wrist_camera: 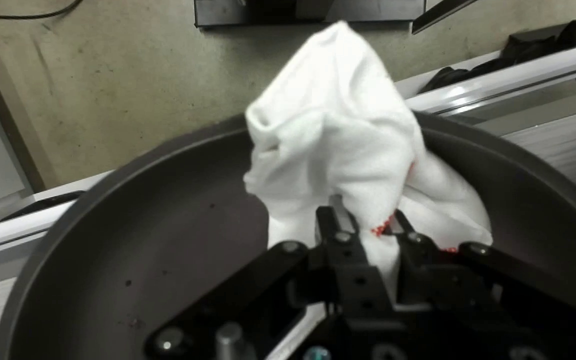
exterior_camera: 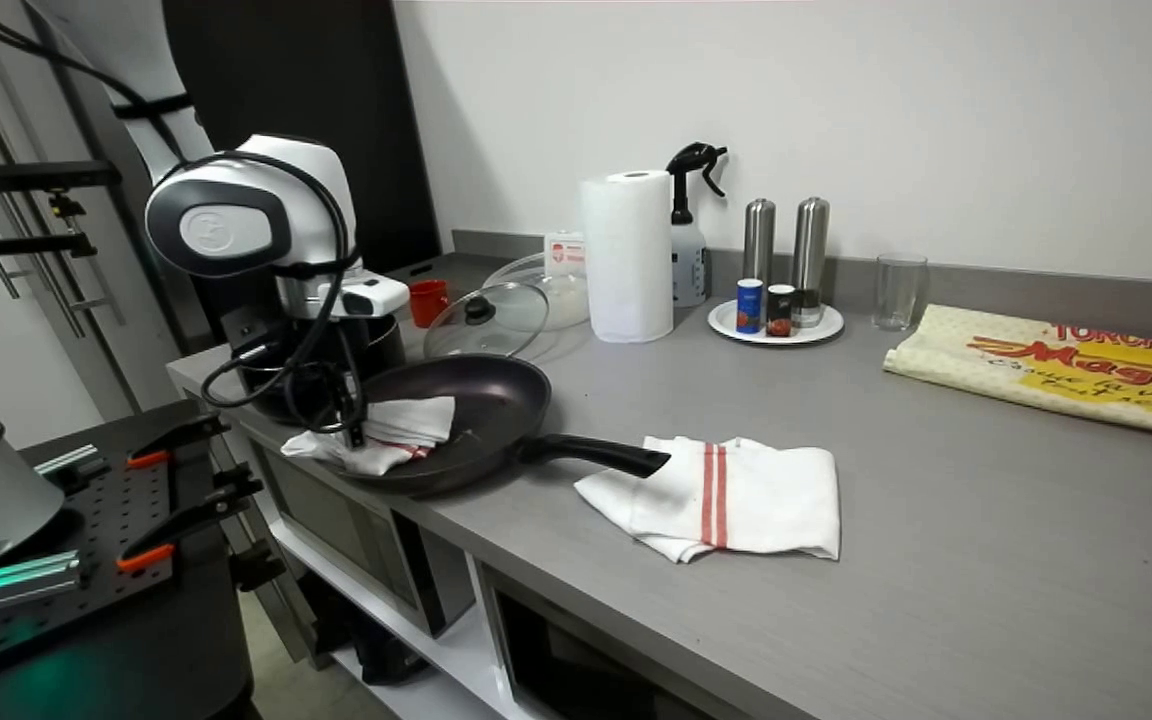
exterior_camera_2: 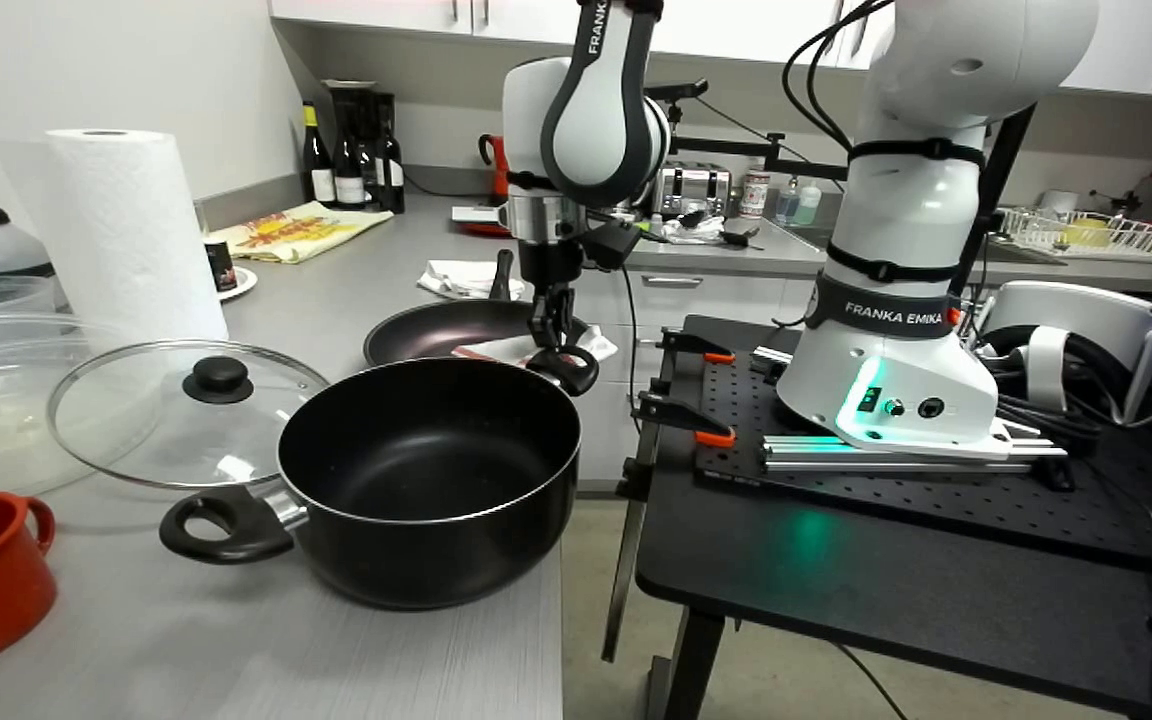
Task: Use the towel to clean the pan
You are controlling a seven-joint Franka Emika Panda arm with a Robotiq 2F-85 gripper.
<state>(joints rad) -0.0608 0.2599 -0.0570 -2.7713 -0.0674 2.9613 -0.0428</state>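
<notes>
The white towel [wrist_camera: 338, 165] with red markings lay bunched in the frying pan [exterior_camera: 506, 395], at the table's [exterior_camera: 916, 580] long edge facing the robot base [exterior_camera_2: 886, 360], and spilled over the rim on that side. The tool [wrist_camera: 368, 220] was closed on a fold of it. The pan seemed to jut past that edge, so a hard press or outward stroke could tip or slide it off, above all if the overhanging cloth dragged on the rim. The pinch looked narrow; if the fold slipped out, the tool itself might scrape the cooking surface. Dark specks [wrist_camera: 134, 322] there lay apart from the cloth and could be missed by short strokes. A wide swing might also knock the black pot [exterior_camera_2: 436, 550], which stood just beside the pan along the same edge. The arm [exterior_camera_2: 601, 140] sloped down from the side of its base to a bent wrist, and the tool hung nearly upright, pointing down into the half of the pan closest to that edge.
</notes>
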